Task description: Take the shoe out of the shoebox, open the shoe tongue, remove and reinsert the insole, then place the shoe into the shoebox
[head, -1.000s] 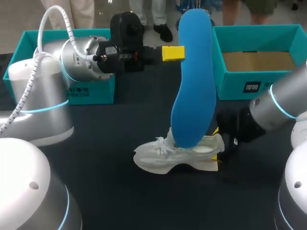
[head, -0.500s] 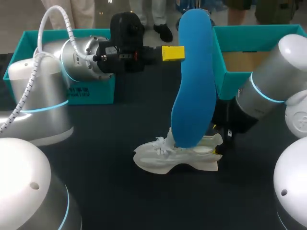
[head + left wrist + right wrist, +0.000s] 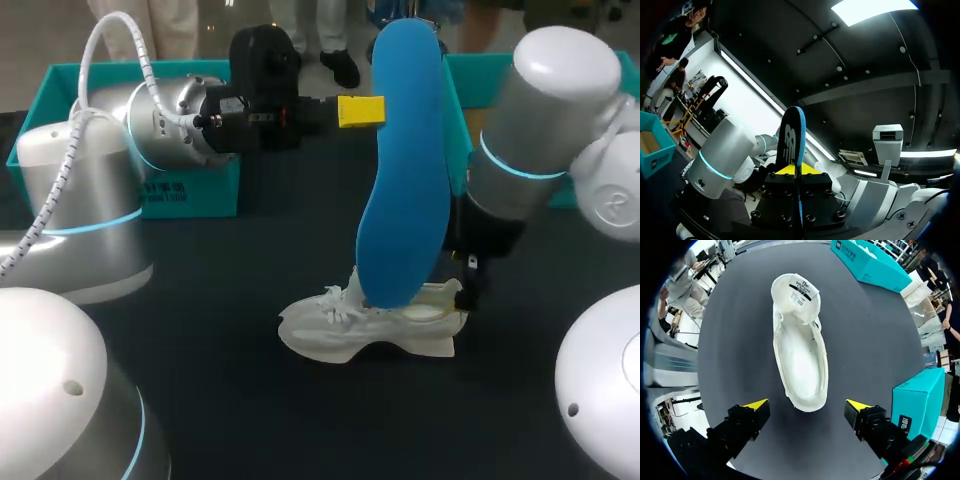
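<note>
A: Where is the shoe?
B: The white shoe (image 3: 800, 355) lies on the table (image 3: 220, 330), outside the teal shoebox (image 3: 455, 110). My right gripper (image 3: 806, 404) hangs over its heel, fingers spread wide, holding nothing.
A: And the insole?
B: My left gripper (image 3: 799, 172) clamps the blue insole (image 3: 405, 180) upright, near its upper end.

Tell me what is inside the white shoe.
Only its bare white footbed shows inside the white shoe; the blue insole is out, held by the left gripper. The toe end is hidden under the upper.
</note>
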